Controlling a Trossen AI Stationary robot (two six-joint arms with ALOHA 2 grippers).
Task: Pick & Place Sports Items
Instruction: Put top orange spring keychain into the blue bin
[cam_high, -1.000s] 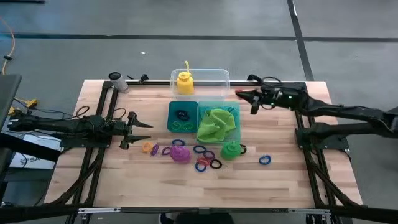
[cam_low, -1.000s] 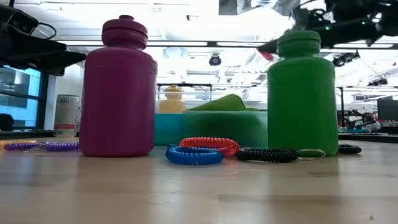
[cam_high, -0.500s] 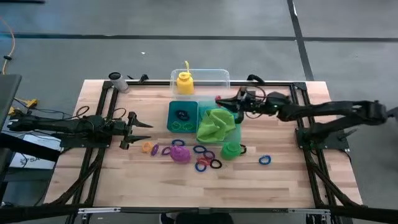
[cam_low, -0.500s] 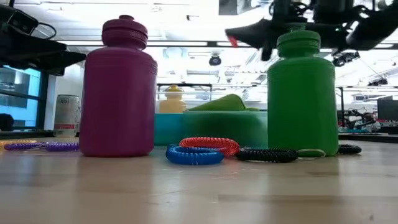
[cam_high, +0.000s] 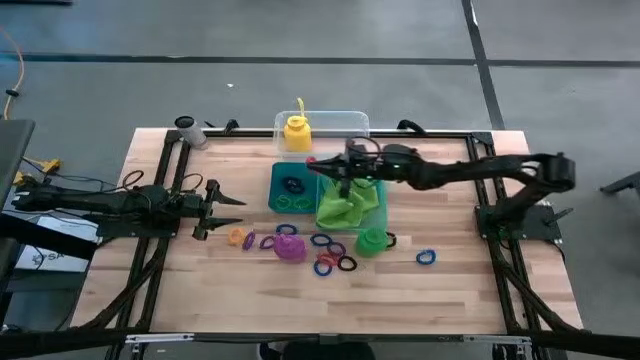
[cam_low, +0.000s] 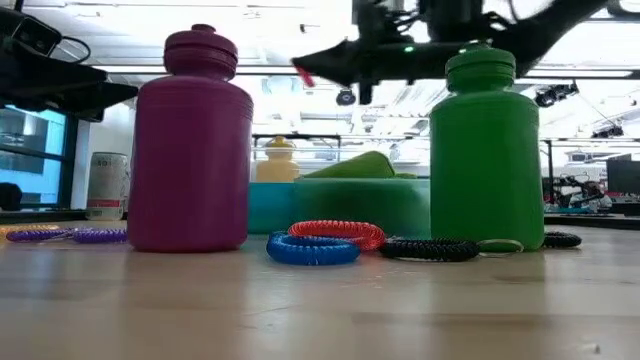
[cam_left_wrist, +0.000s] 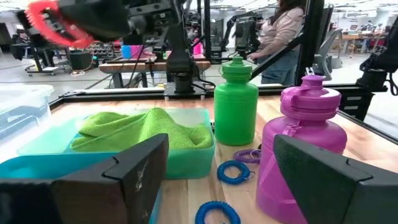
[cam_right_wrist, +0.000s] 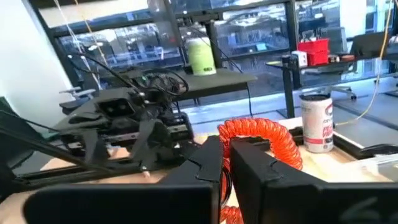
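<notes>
My right gripper (cam_high: 318, 163) is shut on a red coiled ring (cam_right_wrist: 261, 140) and hangs above the teal two-part tray (cam_high: 275, 190). The ring also shows in the low view (cam_low: 303, 75) and the left wrist view (cam_left_wrist: 53, 25). A lime-green cloth (cam_high: 348, 200) lies in the tray's right part, and a few rings (cam_high: 292, 186) lie in its left part. A yellow bottle (cam_high: 296, 132) stands in the clear tub (cam_high: 350, 122). A purple bottle (cam_high: 290, 247) and a green bottle (cam_high: 371, 240) stand on the table among loose rings (cam_high: 325, 262). My left gripper (cam_high: 232, 200) is open and empty at the left. My right gripper pinches the red coiled ring (cam_right_wrist: 249, 134) between its two fingers (cam_right_wrist: 208, 162); part of the coil sticks out past the fingertips. The fingers lie about level and point toward the table's left. The ring is lifted clear, above the tray.
A blue ring (cam_high: 426, 257) lies alone at the right, and orange (cam_high: 237, 237) and purple (cam_high: 268, 241) rings lie left of the purple bottle. A can (cam_high: 184, 124) stands at the far left corner. A person (cam_left_wrist: 280, 37) stands beyond the table.
My right gripper has gone from the far right of the table toward its left, carrying the red ring clear of the table, and now hangs over the tray. My left arm has kept still.
</notes>
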